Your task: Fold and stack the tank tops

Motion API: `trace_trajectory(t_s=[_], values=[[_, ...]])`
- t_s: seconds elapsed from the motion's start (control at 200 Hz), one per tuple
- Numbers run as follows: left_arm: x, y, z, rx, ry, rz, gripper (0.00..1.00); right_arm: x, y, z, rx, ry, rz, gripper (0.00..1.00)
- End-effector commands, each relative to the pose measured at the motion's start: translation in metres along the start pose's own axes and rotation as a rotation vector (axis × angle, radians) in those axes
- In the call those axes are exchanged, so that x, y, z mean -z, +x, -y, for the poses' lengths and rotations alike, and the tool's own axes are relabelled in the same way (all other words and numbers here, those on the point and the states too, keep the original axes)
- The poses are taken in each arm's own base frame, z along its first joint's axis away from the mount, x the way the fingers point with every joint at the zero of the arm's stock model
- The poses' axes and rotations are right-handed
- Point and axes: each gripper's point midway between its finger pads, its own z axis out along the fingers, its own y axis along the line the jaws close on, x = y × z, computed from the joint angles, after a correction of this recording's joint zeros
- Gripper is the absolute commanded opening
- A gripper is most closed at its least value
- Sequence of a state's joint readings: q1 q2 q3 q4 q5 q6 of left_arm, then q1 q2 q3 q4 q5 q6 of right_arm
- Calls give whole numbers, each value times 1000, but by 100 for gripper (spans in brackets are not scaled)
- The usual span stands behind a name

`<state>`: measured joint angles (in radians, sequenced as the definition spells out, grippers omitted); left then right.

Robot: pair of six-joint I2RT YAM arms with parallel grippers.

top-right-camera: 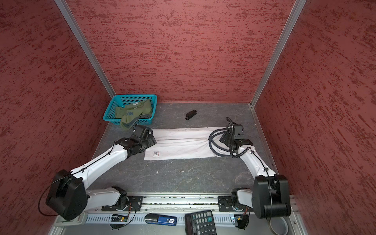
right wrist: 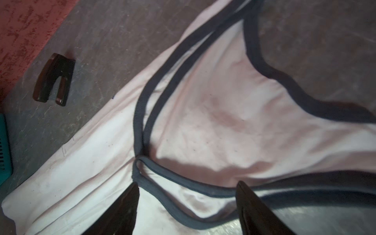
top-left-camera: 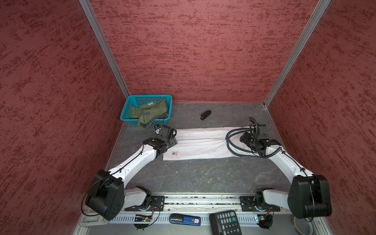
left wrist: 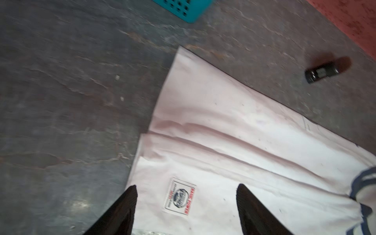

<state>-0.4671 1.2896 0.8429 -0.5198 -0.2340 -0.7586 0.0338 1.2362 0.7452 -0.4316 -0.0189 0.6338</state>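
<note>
The left fingers (left wrist: 122, 211) and right fingers (right wrist: 252, 211) are hanging open over the white tank top (top-left-camera: 201, 142) lying flat on the bench (top-left-camera: 203, 179) — limp, light cloth, probably best pinched at hem corners and straps.

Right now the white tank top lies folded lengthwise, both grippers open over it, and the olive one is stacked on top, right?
No. The olive tank top is not stacked: both top views show it in the teal basket, draped over its rim. The white tank top does lie folded lengthwise, with the left gripper and right gripper open over it.
</note>
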Motion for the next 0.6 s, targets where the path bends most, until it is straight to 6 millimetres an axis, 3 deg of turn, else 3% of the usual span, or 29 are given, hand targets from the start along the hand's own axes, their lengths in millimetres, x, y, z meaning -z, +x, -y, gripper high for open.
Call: trace_trajectory(t_s=[0.0,0.13,0.265,0.471,0.596], values=[[-18,26,34,-96,100,-86,78,6,14,30,-118,41,-26,76],[-43,42,57,-155,128,-154,78,4,12,54,-223,26,-10,76],[-66,53,59,-161,120,-198,78,-7,8,65,-278,2,-17,75],[-92,66,29,-100,60,-248,78,-25,-5,77,-293,26,-6,70],[-97,73,13,-72,44,-263,78,-37,-8,81,-299,41,-12,67]])
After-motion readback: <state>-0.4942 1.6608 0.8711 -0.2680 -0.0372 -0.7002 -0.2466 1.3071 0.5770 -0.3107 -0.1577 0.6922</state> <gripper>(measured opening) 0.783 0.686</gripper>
